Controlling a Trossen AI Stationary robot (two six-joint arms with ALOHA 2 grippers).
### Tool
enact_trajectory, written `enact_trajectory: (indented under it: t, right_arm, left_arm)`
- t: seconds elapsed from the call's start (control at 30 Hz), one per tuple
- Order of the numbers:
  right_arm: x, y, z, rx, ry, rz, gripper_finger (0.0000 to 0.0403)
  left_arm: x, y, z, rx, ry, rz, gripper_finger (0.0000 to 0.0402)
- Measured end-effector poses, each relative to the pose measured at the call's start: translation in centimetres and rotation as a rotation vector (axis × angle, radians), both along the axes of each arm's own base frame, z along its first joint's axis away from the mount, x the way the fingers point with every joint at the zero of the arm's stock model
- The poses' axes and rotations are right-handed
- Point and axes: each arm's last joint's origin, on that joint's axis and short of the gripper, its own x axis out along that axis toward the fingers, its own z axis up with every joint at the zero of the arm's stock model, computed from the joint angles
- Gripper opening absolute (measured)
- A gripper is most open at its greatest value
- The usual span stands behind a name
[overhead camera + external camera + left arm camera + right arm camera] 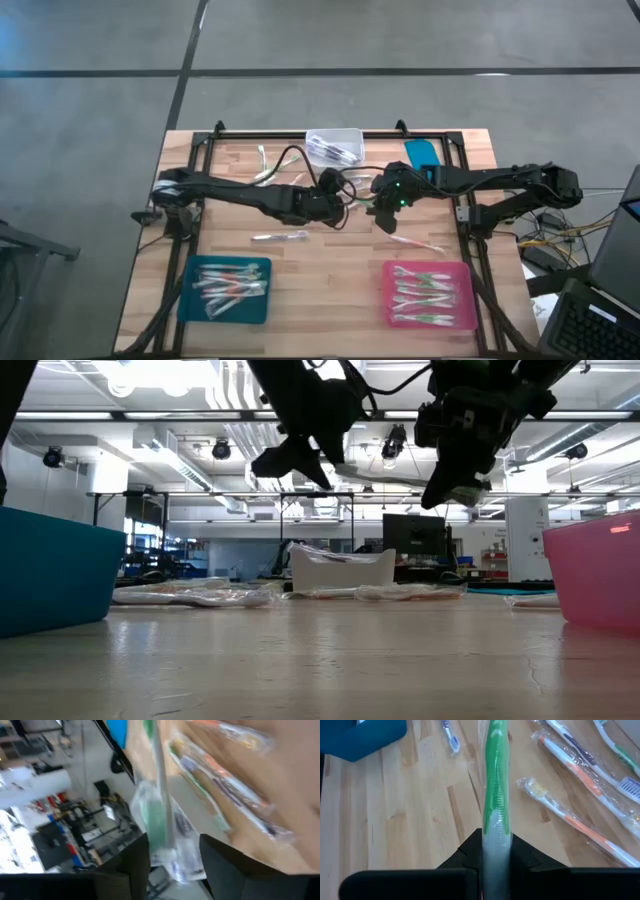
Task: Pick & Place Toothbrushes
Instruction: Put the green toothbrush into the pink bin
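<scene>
My right end effector is clamped on a wrapped green toothbrush, held up off the wooden surface near its middle. My left end effector meets it there from nine o'clock; its fingers stand apart on either side of the same toothbrush without pinching it. More wrapped toothbrushes lie loose on the surface toward twelve o'clock, by the white bin. Others fill the teal tray at seven o'clock and the pink tray at five o'clock.
</scene>
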Motion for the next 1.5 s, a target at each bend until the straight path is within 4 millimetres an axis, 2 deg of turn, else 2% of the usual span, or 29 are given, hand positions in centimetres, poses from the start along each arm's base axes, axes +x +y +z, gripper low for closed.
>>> enact_trajectory:
  t: [0.13, 0.37, 0.53, 0.77, 0.93, 1.13, 1.33, 1.5]
  right_arm:
    - [-0.2, -0.1, 0.4, -0.014, 0.021, 0.010, 0.0038]
    - [-0.4, -0.7, 2.8, -0.055, 0.018, 0.016, 0.0038]
    - [-1.4, -0.5, 4.1, -0.043, 0.109, 0.025, 0.0038]
    - [-3.5, 0.8, 5.1, 0.013, 0.251, 0.017, 0.0038]
    - [-5.5, 2.5, 5.6, 0.051, 0.295, 0.004, 0.0038]
    - [-7.4, 5.3, 6.5, 0.081, 0.265, 0.015, 0.0038]
    - [-8.9, 9.0, 7.0, 0.113, 0.254, 0.079, 0.0038]
    - [-10.1, 12.4, 6.8, 0.137, 0.298, 0.150, 0.0038]
  left_arm:
    - [-0.9, 0.5, 0.1, -0.073, 0.003, 0.064, 0.0182]
    - [-2.6, 1.5, 0.5, -0.184, -0.003, 0.182, 0.0182]
    - [-3.9, 2.4, 0.9, -0.214, 0.000, 0.271, 0.0180]
    - [-5.0, 3.7, 1.2, -0.242, 0.001, 0.374, 0.0179]
    - [-5.4, 5.1, 1.3, -0.308, -0.007, 0.412, 0.0179]
    - [-5.5, 7.2, 1.3, -0.443, -0.045, 0.445, 0.0179]
    - [-5.0, 9.2, 1.2, -0.598, -0.156, 0.438, 0.0179]
    - [-4.5, 10.4, 0.9, -0.626, -0.251, 0.413, 0.0179]
